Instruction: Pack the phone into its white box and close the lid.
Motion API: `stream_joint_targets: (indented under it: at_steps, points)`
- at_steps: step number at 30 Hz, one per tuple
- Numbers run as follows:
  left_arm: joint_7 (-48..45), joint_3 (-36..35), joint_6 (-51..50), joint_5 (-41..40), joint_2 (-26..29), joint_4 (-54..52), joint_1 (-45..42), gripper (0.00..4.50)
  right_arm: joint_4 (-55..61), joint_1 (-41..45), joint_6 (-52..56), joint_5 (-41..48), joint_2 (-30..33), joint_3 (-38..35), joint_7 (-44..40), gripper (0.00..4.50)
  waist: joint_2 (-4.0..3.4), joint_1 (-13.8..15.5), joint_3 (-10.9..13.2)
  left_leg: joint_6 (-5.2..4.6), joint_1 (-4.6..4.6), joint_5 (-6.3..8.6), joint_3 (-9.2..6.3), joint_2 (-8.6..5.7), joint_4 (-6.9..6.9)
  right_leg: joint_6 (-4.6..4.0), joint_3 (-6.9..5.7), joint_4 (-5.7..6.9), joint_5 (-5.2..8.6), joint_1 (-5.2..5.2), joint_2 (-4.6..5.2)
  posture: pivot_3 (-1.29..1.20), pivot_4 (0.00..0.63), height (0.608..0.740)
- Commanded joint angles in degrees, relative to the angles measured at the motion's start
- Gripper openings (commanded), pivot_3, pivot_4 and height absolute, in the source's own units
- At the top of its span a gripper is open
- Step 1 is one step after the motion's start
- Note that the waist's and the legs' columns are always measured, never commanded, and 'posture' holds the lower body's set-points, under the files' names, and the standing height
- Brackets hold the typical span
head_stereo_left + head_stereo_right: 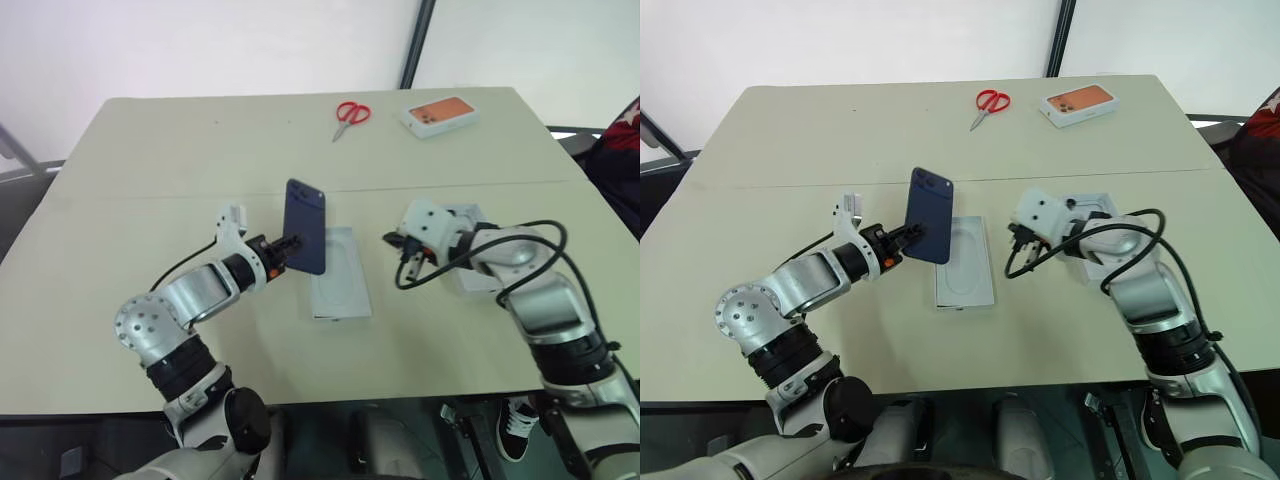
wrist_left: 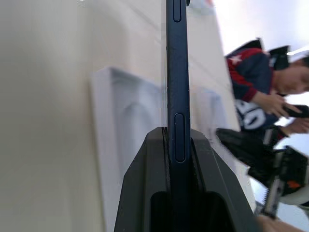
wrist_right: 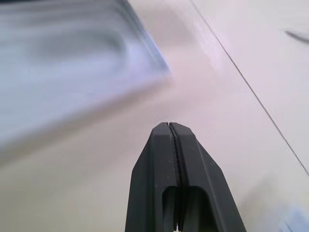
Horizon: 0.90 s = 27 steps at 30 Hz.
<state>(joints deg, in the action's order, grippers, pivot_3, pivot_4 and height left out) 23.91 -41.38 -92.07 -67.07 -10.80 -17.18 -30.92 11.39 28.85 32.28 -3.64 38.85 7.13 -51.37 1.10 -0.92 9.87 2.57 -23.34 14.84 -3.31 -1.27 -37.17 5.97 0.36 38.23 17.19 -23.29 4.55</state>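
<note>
Over the beige table [image 1: 150, 160], the left gripper [image 1: 288, 246] clamps the phone [image 1: 305, 226] on edge above the white box's open base, the right gripper [image 3: 170, 126] hangs pressed together and empty, with the white box's lid beneath its arm.

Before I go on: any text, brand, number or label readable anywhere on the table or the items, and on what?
No word or brand reads clearly on the table items.
Box with the orange phone picture: a picture, no legible lettering.
Phone in the left gripper: plain dark back, no readable mark.
Person's dark and red shirt: large white characters, partly hidden, possibly digits; not readable.
</note>
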Motion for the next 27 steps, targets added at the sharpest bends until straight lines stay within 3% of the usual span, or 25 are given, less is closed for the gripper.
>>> stream_joint_targets:
  at_steps: [1, 6, 11, 16, 27]
  points:
    - [7.22, 3.38, 0.95, -8.84, -9.40, 1.26, 0.79, 0.04, 0.45, 0.01, -1.58, 1.04, 0.99, -1.68, 0.92, 0.00, 0.07, 0.35, 0.03, 0.00, -0.03, 0.00, -0.03, 0.01, -0.02, 0.00, 0.01, -0.02, 0.00, -0.01, 0.01, 0.00, 0.150, 0.740]
    - [19.65, 15.93, 12.03, -29.04, -3.92, 3.80, 7.38, 0.04, 0.06, -0.54, -2.01, 1.05, 1.87, -1.41, 1.46, 0.00, 0.10, 1.76, 0.05, 0.02, -0.08, -0.02, -0.07, -0.05, -0.21, 0.00, 0.00, -0.10, 0.00, 0.11, 0.15, 0.00, 0.150, 0.740]
    - [26.78, 28.55, 24.67, -43.96, 5.65, 3.66, 10.72, 0.04, 0.54, -0.78, -1.85, 1.13, 1.92, -0.86, 1.61, 0.00, 0.05, 1.34, 0.02, 0.20, -0.04, -0.11, 0.04, -0.04, -0.16, 0.00, 0.16, -0.14, 0.00, 0.08, 0.14, 0.00, 0.150, 0.740]
    - [26.55, 35.37, 31.30, -45.93, 11.41, 2.51, 11.68, 0.04, -0.07, -0.22, -2.19, 1.11, 2.02, -0.79, 1.79, 0.00, 0.02, 1.38, 0.01, 0.34, 0.02, -0.20, 0.02, -0.06, -0.15, -0.05, 0.16, -0.04, -0.02, 0.10, 0.01, 0.00, 0.150, 0.740]
    - [23.58, 40.08, 40.43, -45.93, 18.82, 0.03, 11.68, 0.04, -0.33, -0.47, -2.73, 0.95, 2.23, -0.61, 1.87, 0.00, 0.02, 1.56, 0.01, 0.29, -0.02, -0.19, 0.03, -0.08, -0.15, -0.05, 0.15, -0.14, -0.02, 0.10, 0.04, 0.00, 0.150, 0.740]
